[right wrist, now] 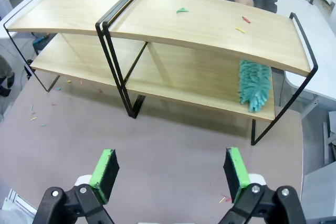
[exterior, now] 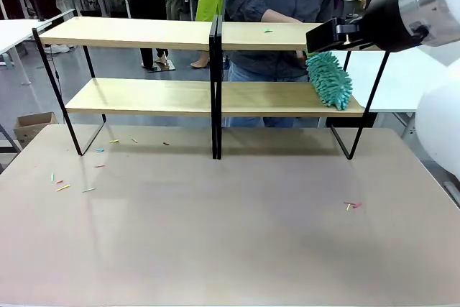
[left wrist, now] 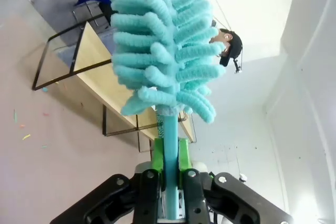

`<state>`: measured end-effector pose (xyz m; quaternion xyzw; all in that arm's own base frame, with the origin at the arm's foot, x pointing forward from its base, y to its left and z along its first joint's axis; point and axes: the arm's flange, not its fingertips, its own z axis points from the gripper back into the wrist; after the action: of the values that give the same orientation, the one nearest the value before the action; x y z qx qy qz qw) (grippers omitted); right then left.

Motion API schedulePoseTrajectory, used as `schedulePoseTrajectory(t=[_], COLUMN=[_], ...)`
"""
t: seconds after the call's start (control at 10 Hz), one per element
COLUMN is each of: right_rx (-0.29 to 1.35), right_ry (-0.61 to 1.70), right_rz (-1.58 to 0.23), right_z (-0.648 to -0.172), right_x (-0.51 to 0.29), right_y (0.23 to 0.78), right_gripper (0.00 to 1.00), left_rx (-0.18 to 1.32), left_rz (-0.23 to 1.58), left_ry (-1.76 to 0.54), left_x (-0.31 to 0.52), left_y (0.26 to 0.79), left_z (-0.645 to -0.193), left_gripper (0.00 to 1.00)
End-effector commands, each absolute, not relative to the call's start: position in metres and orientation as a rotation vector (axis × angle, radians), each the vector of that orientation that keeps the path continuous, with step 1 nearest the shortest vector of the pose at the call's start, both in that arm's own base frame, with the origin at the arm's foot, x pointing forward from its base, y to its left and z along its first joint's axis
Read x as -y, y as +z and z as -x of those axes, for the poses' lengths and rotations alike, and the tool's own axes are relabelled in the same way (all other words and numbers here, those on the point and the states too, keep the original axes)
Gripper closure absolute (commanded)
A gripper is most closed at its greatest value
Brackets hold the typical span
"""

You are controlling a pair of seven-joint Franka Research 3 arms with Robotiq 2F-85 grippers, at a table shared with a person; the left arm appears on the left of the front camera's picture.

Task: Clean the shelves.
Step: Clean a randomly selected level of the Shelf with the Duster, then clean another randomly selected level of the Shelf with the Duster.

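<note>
Shelves [exterior: 136, 33]: far side of the desk [exterior: 215, 235]. Left tool [left wrist: 169, 153]: clamped on the handle of a teal duster [exterior: 329, 79], its head up in the air, clear of the boards. Right tool [right wrist: 170, 166]: wide, empty, on the near side facing the shelves.

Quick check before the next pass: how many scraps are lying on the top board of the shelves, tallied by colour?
green scrap: 1
red scrap: 1
yellow scrap: 1
Total: 3, all on the right half of the shelves' top board.
</note>
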<state>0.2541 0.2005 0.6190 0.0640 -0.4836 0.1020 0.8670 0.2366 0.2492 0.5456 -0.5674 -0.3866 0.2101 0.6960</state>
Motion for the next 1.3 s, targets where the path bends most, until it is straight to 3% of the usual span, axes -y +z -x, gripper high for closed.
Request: schedulePoseTrajectory(t=[0.0,1.0,1.2], right_rx=[1.013,1.013,1.013], right_ry=[0.215,0.215,0.215], right_rz=[-0.138,-0.138,-0.138], right_z=[-0.255,-0.255,-0.255], right_x=[-0.201,-0.201,-0.201], right_y=[0.619,0.619,0.619], right_gripper=[0.0,0.0,0.0], left_rx=[0.846,0.837,0.813], left_rz=[1.257,1.265,1.315], left_ry=[0.393,0.417,0.206], left_x=[-0.249,-0.247,-0.193], left_y=[0.554,0.552,0.583], left_z=[-0.231,-0.232,-0.216], left_gripper=[0.88,0.88,0.88])
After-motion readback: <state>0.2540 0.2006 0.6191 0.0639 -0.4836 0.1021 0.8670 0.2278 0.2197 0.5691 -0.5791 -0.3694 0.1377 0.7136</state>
